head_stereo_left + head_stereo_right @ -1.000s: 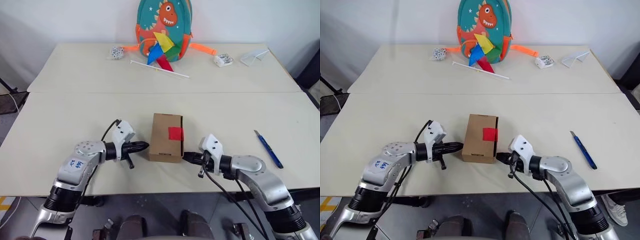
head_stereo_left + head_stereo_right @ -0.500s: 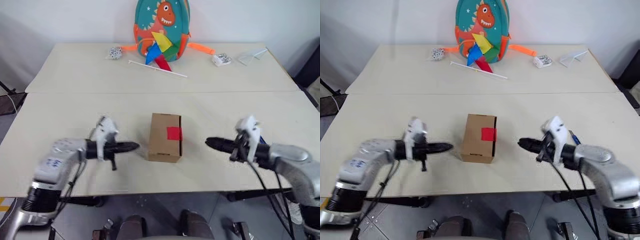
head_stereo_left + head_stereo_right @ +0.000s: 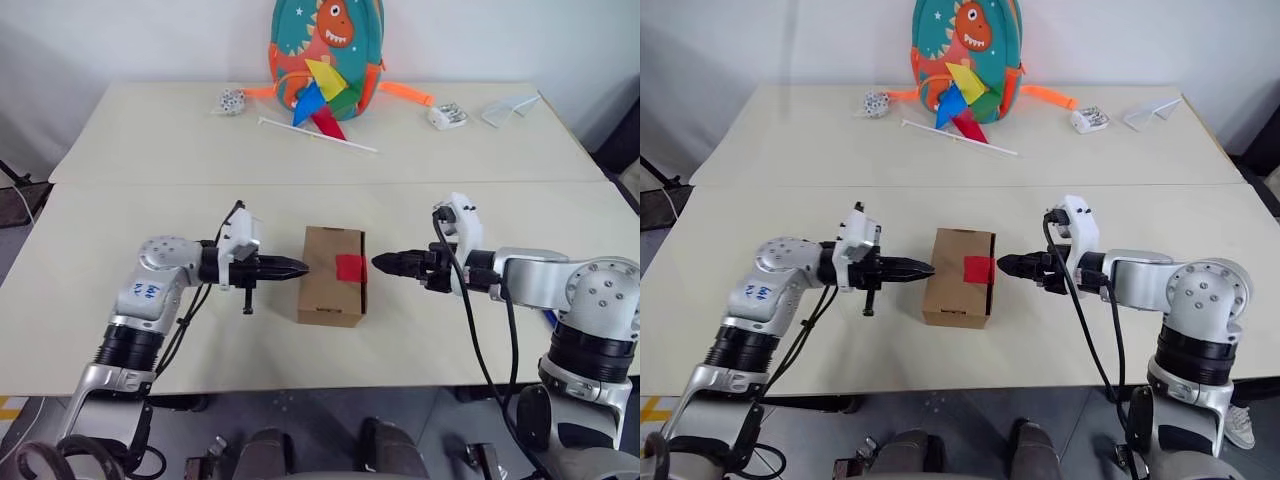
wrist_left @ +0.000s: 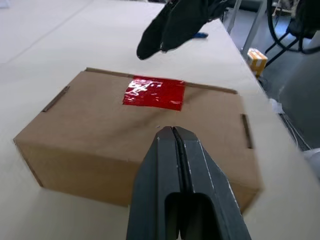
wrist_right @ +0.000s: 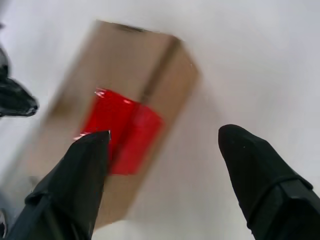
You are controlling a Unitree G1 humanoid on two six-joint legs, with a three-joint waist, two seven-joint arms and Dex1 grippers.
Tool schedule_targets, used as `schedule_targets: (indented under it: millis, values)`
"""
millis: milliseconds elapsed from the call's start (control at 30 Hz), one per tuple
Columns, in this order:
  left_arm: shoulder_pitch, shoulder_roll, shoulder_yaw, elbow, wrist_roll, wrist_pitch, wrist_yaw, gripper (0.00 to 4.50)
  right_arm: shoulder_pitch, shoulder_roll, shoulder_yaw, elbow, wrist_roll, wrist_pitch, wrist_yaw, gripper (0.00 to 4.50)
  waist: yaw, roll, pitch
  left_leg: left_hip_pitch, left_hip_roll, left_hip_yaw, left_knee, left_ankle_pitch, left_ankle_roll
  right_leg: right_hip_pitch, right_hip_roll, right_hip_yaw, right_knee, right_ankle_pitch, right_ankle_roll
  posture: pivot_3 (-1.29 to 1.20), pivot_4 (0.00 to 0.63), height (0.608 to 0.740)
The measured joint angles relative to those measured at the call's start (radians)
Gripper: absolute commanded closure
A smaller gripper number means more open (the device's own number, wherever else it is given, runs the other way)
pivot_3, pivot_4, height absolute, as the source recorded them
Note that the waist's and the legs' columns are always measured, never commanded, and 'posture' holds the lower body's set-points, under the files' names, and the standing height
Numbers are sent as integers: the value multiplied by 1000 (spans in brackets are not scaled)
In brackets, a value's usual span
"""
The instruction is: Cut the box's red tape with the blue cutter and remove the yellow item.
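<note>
**Both grippers flank the taped box; the cutter lies off behind the right arm**

The box (image 3: pixel 334 288) sits on the table (image 3: pixel 150 215) between the two grippers, its long axis running away from the robot. The left gripper (image 3: pixel 296 268), fingers pressed together and holding nothing, points level at the box's left side. The right gripper (image 3: pixel 384 264) points back at it from the opposite side, just beside the red tape (image 3: pixel 350 267), which wraps over the box's right top edge. The right wrist view shows this gripper's fingers (image 5: pixel 75 180) standing apart and empty, with the tape ahead between them.

The tape is uncut and the flap closed, so the yellow item is presumably still inside. The next move likely has the right gripper close in on the tape's edge, with the blue cutter (image 4: pixel 200 35) left lying: the left wrist view shows a little of it beyond the right gripper, away from the box. The right gripper is the nearer, and would have to turn away from the box to reach it.
</note>
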Motion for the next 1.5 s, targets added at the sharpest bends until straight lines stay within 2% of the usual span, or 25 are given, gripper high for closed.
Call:
schedule_targets:
  millis: [200, 367, 467, 800, 1167, 1500]
  values:
    - [-18, -28, -19, 28, 27, -47, 2, 4500, -10, -41, 11, 112, 235, -9, -258, 866, -15, 0, 0, 1, 0, 0, -2, 0, 0, 0, 0, 0, 0, 0, 0, 0, 150, 740]
    - [-19, -40, -19, 42, 41, -75, 7, 4500, -9, -130, 174, 132, 565, -184, -477, 866, -19, 0, 0, 1, 0, 0, -2, 0, 0, 0, 0, 0, -1, 0, 0, 0, 150, 740]
    - [-26, -40, -19, 58, 50, -96, 10, 4500, -9, -165, 245, 129, 679, -288, -542, 866, -18, 0, 0, 1, 0, 0, -2, 0, 0, 0, 0, 0, -1, 0, 0, 0, 150, 740]
    - [-30, -38, -19, 74, 61, -132, 12, 4500, -11, -173, 381, 121, 702, -374, -551, 866, -14, 0, 0, 1, 1, 0, -1, 0, 0, 0, 0, 1, -1, 0, 0, 0, 150, 740]
    - [-24, -36, -19, 67, 61, -129, 28, 4500, -1, -185, 406, 110, 707, -409, -551, 866, -13, 0, 0, 1, 1, 0, -1, 0, 0, 0, 0, 1, -1, 0, 0, 0, 150, 740]
    - [-3, -37, -19, 42, 61, -130, 49, 4500, 5, -239, 423, 107, 712, -409, -550, 866, -12, 0, 0, 1, 1, 0, 0, 0, 0, 0, 0, 1, -1, 0, 0, 0, 150, 740]
